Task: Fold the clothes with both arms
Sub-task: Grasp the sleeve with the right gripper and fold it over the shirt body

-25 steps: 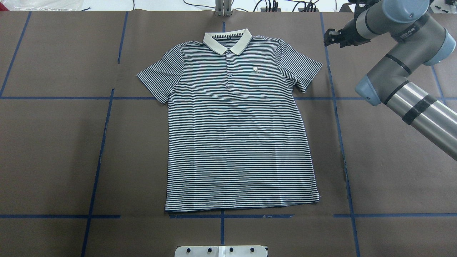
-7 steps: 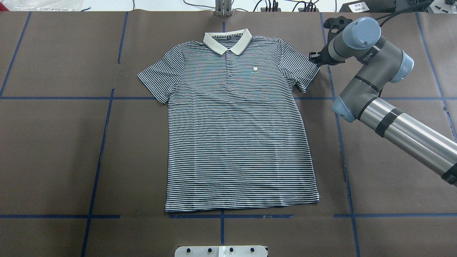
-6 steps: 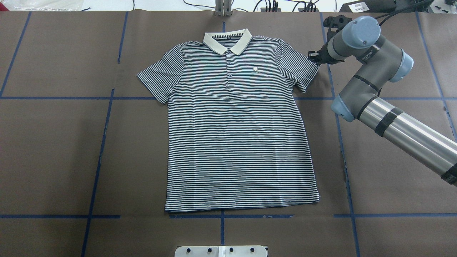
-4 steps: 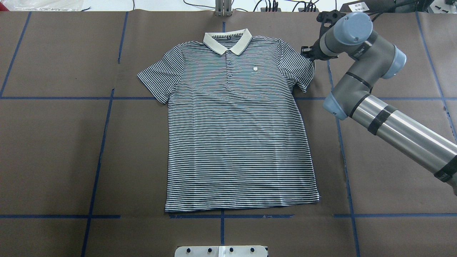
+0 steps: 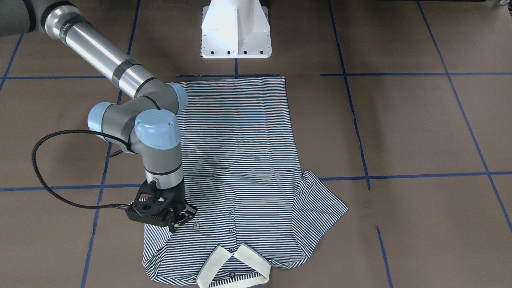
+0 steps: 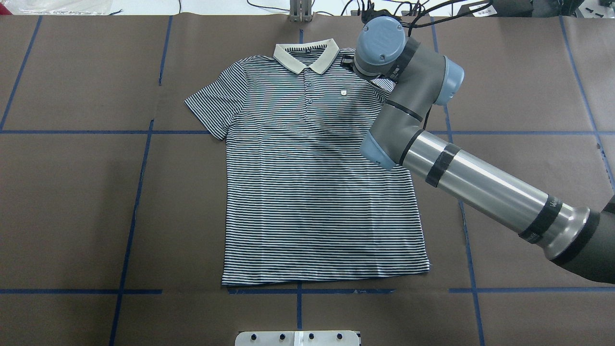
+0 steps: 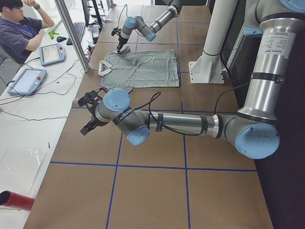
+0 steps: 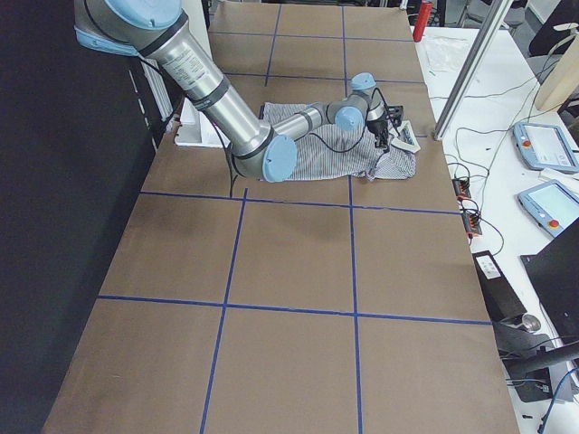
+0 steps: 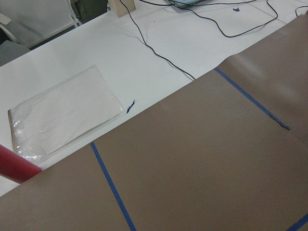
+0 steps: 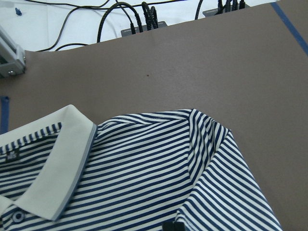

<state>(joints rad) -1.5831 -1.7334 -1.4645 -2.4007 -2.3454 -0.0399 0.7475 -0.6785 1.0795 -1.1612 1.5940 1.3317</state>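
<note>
The striped polo shirt (image 6: 312, 192) lies flat, front up, with its cream collar (image 6: 306, 55) at the far edge. It also shows in the front-facing view (image 5: 240, 160). My right gripper (image 5: 178, 222) is down on the shirt's right shoulder, beside the chest patch (image 5: 196, 225), shut on the right sleeve, which is folded inward over the chest. In the overhead view the wrist (image 6: 382, 45) hides it. The right wrist view shows the folded sleeve (image 10: 211, 159) and one fingertip (image 10: 173, 226). My left gripper (image 7: 86, 114) hovers off the shirt's left end; it is wide open.
The white pedestal base (image 5: 236, 30) stands at the near edge. Blue tape lines (image 6: 139, 192) cross the brown table cover. Cables (image 10: 139, 19) lie past the far edge. An operator (image 7: 19, 33) sits beside tablets. A plastic bag (image 9: 62, 115) and a red cylinder (image 9: 14, 168) lie off the table.
The right arm came in from the right, reached the right sleeve's edge, then carried it left. The sleeve, spread out before, is now folded onto the chest.
</note>
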